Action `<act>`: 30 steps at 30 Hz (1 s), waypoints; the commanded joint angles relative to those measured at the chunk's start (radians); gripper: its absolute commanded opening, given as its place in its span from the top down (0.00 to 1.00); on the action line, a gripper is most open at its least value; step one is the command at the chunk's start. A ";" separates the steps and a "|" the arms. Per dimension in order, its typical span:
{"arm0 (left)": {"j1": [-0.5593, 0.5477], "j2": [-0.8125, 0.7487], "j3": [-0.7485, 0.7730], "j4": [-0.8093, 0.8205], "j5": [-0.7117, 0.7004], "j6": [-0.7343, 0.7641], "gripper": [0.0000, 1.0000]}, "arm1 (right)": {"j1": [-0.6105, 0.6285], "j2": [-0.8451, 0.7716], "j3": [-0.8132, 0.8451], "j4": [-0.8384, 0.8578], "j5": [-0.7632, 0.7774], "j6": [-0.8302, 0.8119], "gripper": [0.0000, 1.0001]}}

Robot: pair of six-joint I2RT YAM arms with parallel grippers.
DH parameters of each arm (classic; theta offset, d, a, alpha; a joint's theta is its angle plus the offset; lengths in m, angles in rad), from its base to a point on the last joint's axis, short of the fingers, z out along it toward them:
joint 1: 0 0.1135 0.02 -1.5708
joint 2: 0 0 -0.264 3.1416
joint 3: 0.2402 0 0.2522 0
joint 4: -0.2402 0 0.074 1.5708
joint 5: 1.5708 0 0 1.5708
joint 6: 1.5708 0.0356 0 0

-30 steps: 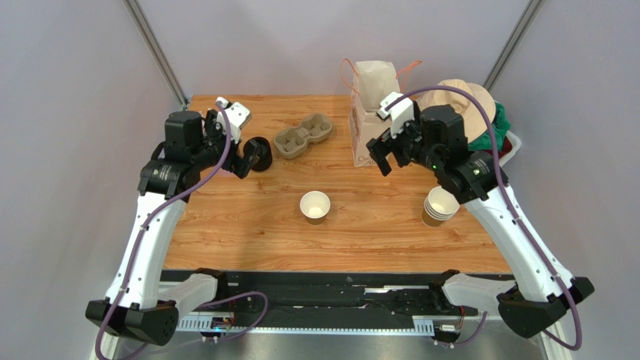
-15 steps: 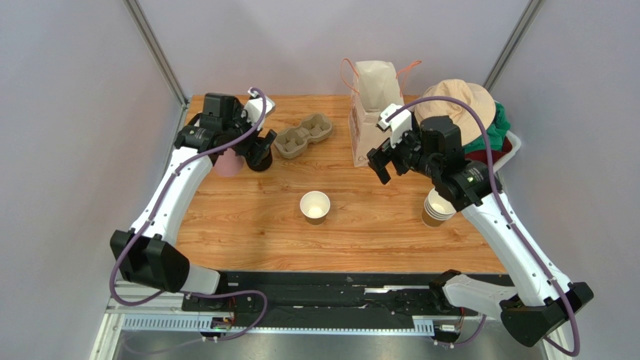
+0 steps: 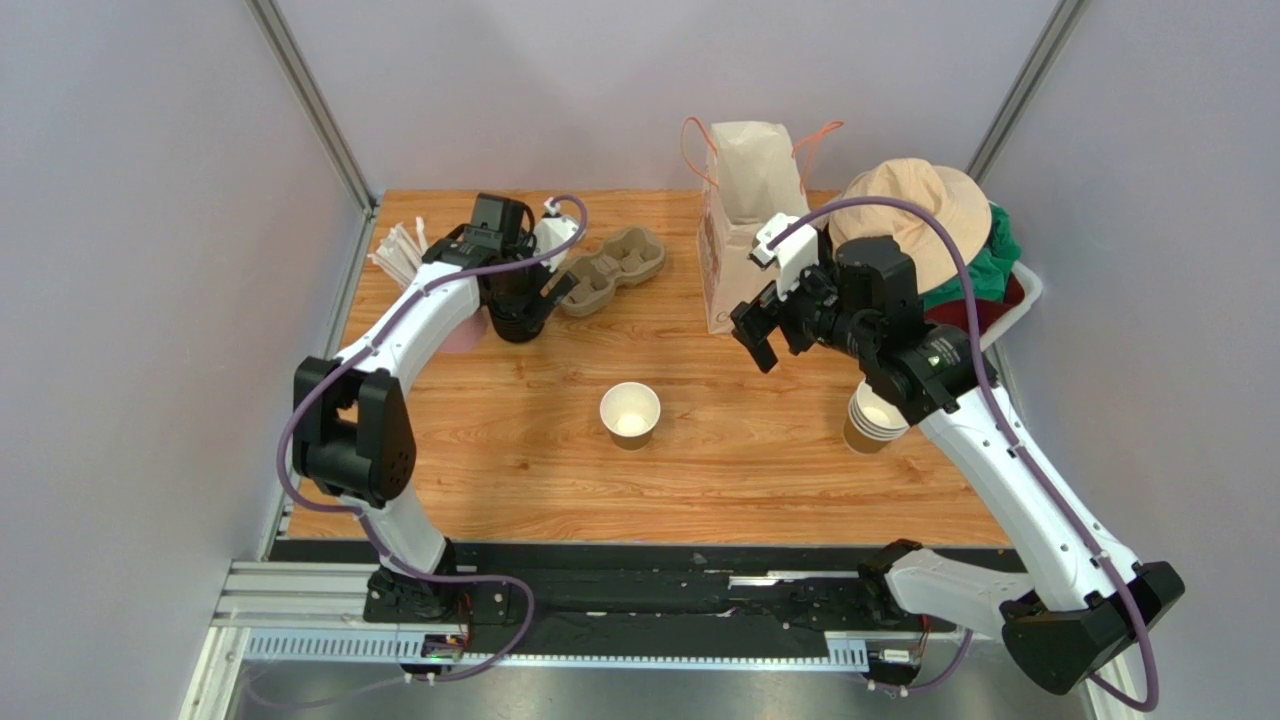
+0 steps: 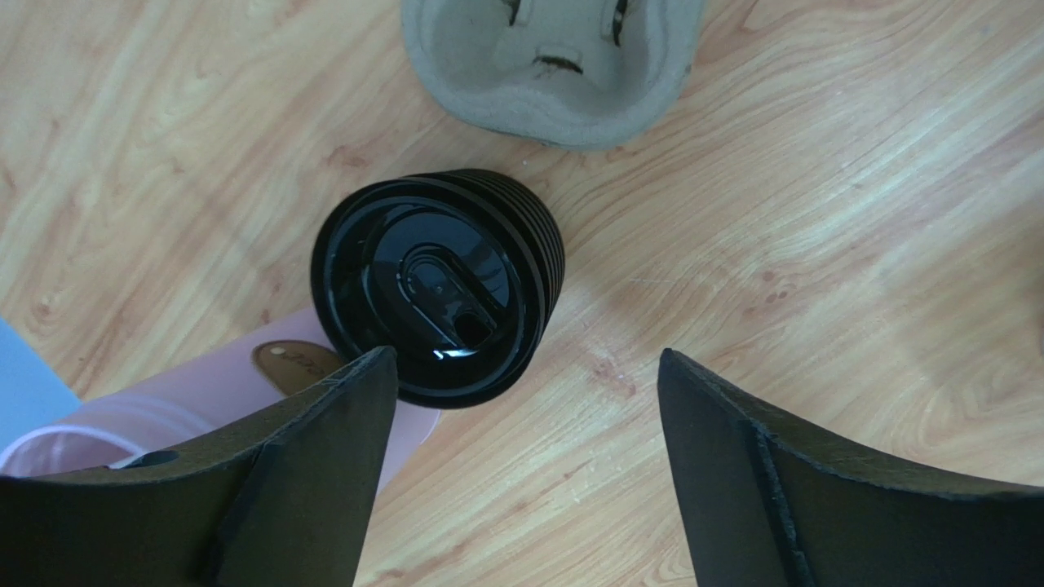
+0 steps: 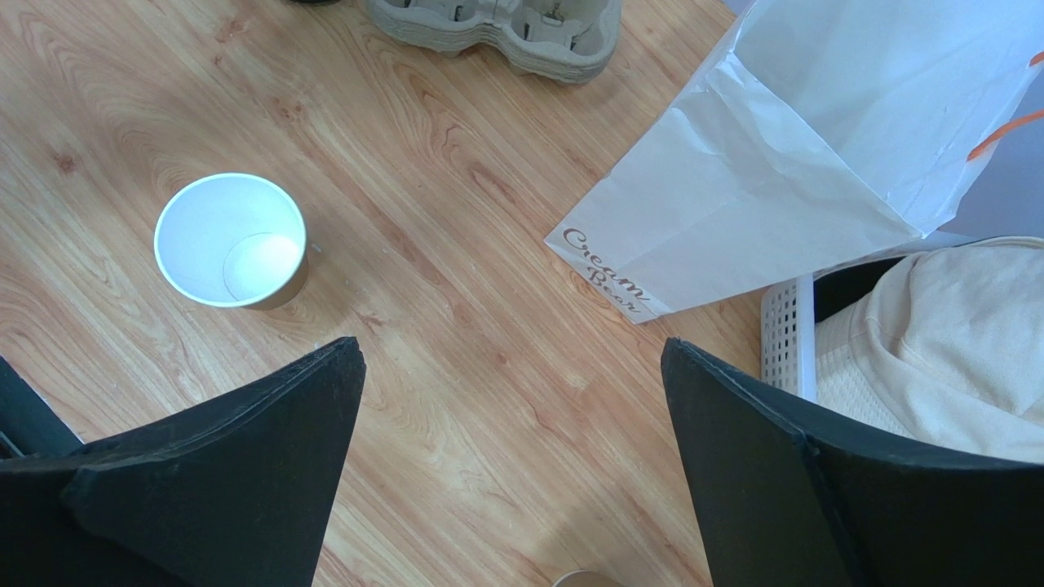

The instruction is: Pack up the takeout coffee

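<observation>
The takeout coffee cup [image 3: 630,413], small, kraft brown and white inside, stands lidless at the table's middle; the right wrist view shows it too [image 5: 230,239]. A pile of black lids [image 3: 519,311] sits at the far left. My left gripper [image 3: 537,288] hovers over that pile, open. In its wrist view the lids [image 4: 435,284] lie just beyond the left fingertip [image 4: 355,404], with bare wood between the jaws. My right gripper [image 3: 759,323] hangs open in front of the white paper bag [image 3: 747,225], nothing between its fingers [image 5: 760,416].
A grey pulp cup carrier [image 3: 606,270] lies right of the lids. A pink holder [image 4: 221,404] stands left of them, with white sticks [image 3: 398,252] behind. A stack of brown cups [image 3: 876,413] is at the right, and a basket [image 5: 784,336] with a beige hat [image 3: 917,210] at the far right.
My left arm has swung down and away from me, bringing its gripper over the lid pile, jaws slightly narrower. The right gripper has hardly moved.
</observation>
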 commanded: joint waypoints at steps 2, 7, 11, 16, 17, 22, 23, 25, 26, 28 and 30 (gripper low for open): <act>-0.002 0.047 0.026 0.047 -0.041 0.045 0.18 | 0.002 -0.030 -0.013 0.055 -0.008 -0.005 0.01; -0.002 0.076 0.019 0.054 -0.036 0.040 0.23 | 0.001 -0.030 -0.021 0.058 -0.011 -0.007 0.01; -0.002 0.088 0.017 0.065 -0.044 0.043 0.25 | 0.001 -0.032 -0.026 0.061 -0.011 -0.008 0.01; -0.002 0.116 0.022 0.064 -0.045 0.045 0.28 | 0.001 -0.035 -0.029 0.062 -0.011 -0.008 0.01; -0.002 0.119 0.020 0.064 -0.042 0.045 0.28 | 0.001 -0.035 -0.032 0.062 -0.012 -0.008 0.01; -0.002 0.141 0.025 0.065 -0.053 0.048 0.33 | 0.001 -0.035 -0.032 0.064 -0.011 -0.008 0.01; -0.002 0.142 0.025 0.067 -0.056 0.048 0.33 | 0.001 -0.035 -0.033 0.064 -0.011 -0.008 0.01; -0.002 0.147 0.026 0.065 -0.056 0.043 0.35 | 0.001 -0.033 -0.035 0.065 -0.011 -0.010 0.01; -0.002 0.147 0.025 0.067 -0.056 0.045 0.36 | 0.001 -0.033 -0.035 0.065 -0.011 -0.008 0.01; -0.002 0.147 0.026 0.067 -0.053 0.039 0.41 | 0.002 -0.030 -0.036 0.065 -0.012 -0.011 0.01; -0.002 0.144 0.026 0.067 -0.048 0.037 0.44 | 0.001 -0.030 -0.036 0.068 -0.012 -0.011 0.01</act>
